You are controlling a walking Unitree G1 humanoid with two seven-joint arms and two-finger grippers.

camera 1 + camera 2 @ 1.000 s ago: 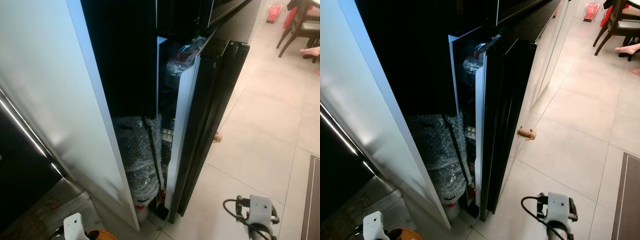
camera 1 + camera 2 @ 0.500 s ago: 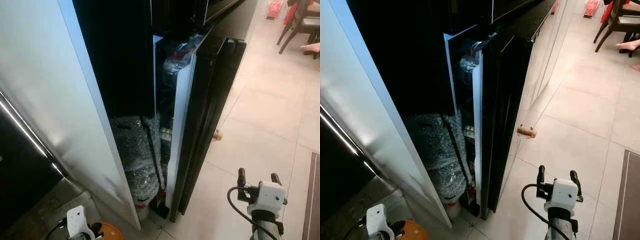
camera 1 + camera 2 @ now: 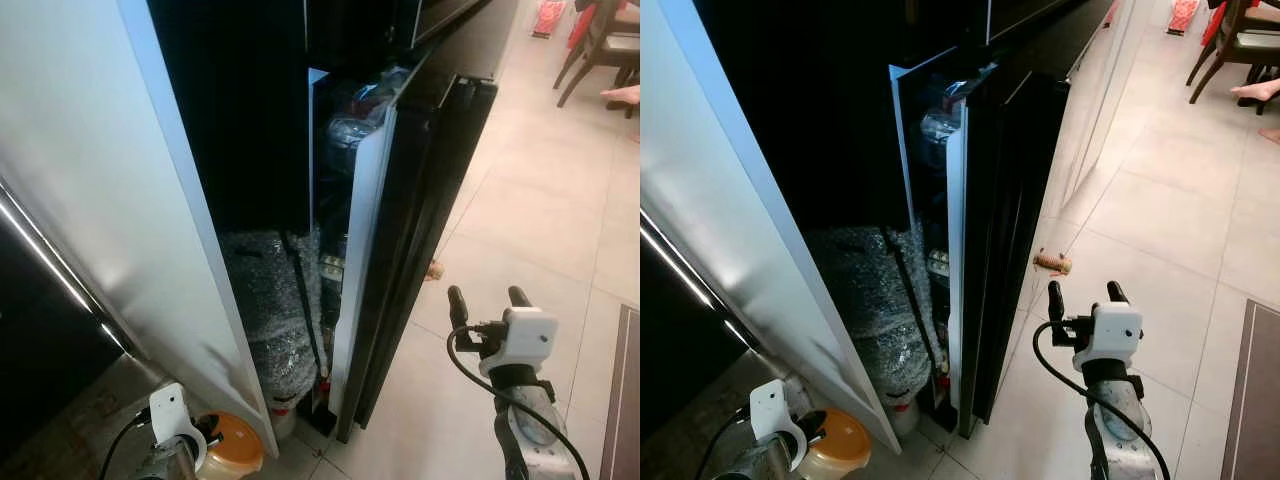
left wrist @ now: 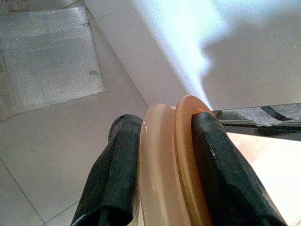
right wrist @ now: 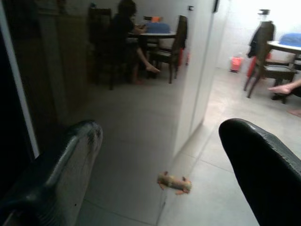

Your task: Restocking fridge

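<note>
Item: jar, round, smooth, orange lid over a pale translucent body. I have it clamped between my left gripper fingers, low beside the white fridge door. My right gripper stands spread, empty, before the glossy black door. My wrist view adds bubble wrap on tile; head view, a wrapped bundle.

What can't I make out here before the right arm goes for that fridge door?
- Fridge door shelves: head views, dark, seen edge-on; contents unreadable.
- Orange-lidded jar in the left gripper: label and contents cut off by the frame edge and hidden by the fingers.
- Bubble-wrapped bundle: wrap hides what is inside.
- Small object on the floor: too small to identify past the open right gripper.
</note>
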